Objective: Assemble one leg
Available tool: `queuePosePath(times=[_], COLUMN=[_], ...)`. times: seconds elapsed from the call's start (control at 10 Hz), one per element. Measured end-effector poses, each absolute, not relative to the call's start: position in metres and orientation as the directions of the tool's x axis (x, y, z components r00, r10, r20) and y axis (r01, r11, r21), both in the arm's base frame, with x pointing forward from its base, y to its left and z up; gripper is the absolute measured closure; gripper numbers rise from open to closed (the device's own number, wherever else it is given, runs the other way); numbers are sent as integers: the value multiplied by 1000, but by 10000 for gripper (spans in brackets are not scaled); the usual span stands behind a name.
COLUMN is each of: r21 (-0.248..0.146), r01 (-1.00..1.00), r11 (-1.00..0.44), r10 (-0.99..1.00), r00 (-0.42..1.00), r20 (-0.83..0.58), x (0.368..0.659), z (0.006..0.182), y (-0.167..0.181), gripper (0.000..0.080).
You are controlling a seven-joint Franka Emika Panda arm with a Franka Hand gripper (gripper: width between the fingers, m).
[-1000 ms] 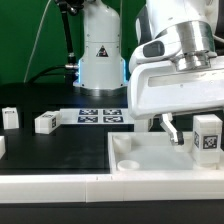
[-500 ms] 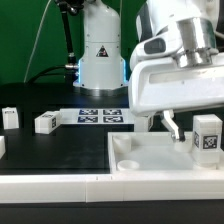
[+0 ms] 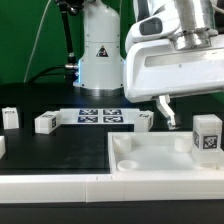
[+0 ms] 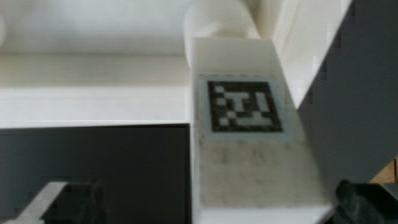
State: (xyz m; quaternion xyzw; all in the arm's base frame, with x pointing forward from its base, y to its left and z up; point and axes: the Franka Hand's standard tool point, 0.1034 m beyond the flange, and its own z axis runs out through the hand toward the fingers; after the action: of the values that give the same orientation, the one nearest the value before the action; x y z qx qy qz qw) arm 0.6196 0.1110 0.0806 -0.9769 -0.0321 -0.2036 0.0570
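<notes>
1. Wrist view: the leg (image 4: 240,105) fills the middle of the picture, its black-and-white tag facing the camera, with white surface behind its far end.
2. The gripper (image 4: 214,205) is spread wide. Its two dark fingertips (image 4: 63,205) sit at either side of the leg with clear gaps, so it has hold of nothing.
3. In the exterior view the leg (image 3: 207,133) stands upright and on its own on the large white tabletop (image 3: 165,160), near that piece's front corner at the exterior view's right.
4. One finger (image 3: 168,112) hangs above the tabletop, apart from the leg and toward the exterior view's left of it. The other finger does not show there.
5. A round corner socket (image 3: 128,163) near the front of the tabletop is unfilled.
6. Further out, loose posts (image 3: 45,122) lie on the black table (image 3: 40,150), near the marker board (image 3: 100,115).
7. Judged from this, the leg appears set at its corner and released, so the placing looks done. Whether it is fully seated or tight in its socket cannot be told, because the joint at its foot is not visible. That check, or a final tightening, may be all that is left.
</notes>
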Motion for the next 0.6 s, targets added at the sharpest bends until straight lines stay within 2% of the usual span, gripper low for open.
queuePosePath(times=[0.3,0.5,0.6], r21=[-126,-155,-162], r01=[86,86,86], r11=[-988,-984,-983], r10=[60,88,93], r00=[979,996,995], r20=[195,-4,-37], x=[625,619,621], z=[80,81,80], y=[112,116,117], gripper=[151,151,151])
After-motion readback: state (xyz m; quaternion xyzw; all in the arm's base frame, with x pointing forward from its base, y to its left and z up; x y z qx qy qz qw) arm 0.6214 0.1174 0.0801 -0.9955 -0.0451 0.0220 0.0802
